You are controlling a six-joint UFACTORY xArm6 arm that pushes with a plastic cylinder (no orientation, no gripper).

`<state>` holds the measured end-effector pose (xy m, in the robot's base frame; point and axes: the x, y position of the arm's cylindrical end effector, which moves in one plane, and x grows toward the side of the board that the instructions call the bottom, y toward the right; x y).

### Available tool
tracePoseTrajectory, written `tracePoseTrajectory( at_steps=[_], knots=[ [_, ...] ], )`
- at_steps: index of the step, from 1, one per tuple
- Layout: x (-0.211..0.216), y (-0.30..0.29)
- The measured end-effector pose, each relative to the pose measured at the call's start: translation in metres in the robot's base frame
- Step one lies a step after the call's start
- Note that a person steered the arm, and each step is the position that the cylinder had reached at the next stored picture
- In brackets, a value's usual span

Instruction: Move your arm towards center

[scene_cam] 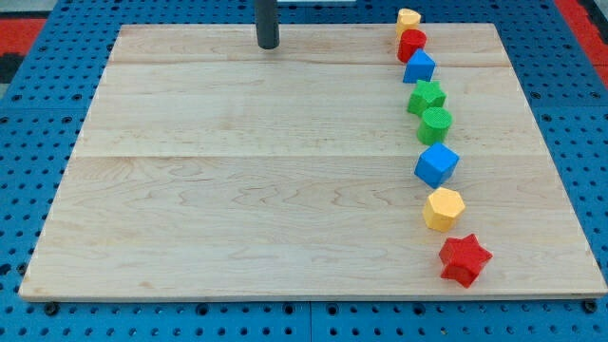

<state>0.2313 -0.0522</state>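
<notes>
My tip (268, 46) stands near the top edge of the wooden bench (237, 190), a little left of its midline, touching no block. I carry no jaws at all, only this dark rod, so there is nothing to be apart or clamped.

The centre I am sent to lies below my tip in the view and slightly to the right — bare wood, as far as I can judge.

All the blocks run in a curving line down the view's right: a yellow block (408, 18) at the top, a red block (411, 44) touching it, a blue triangle (419, 66), a green star (427, 96), a green cylinder (435, 124), a blue cube (437, 164), a yellow hexagon (443, 208) and a red star (465, 259) lowest.

To do this well I would slide straight down and a touch rightward, stopping at mid-bench — well short of the green cylinder and blue cube, which sit nearest that height. Nothing seems to lie in the path, so a steady, direct stroke should serve.
</notes>
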Motion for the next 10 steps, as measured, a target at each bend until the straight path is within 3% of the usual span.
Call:
tracePoseTrajectory(
  at_steps=[4, 10],
  knots=[
    [-0.002, -0.005],
    [0.100, 0.031]
  ],
)
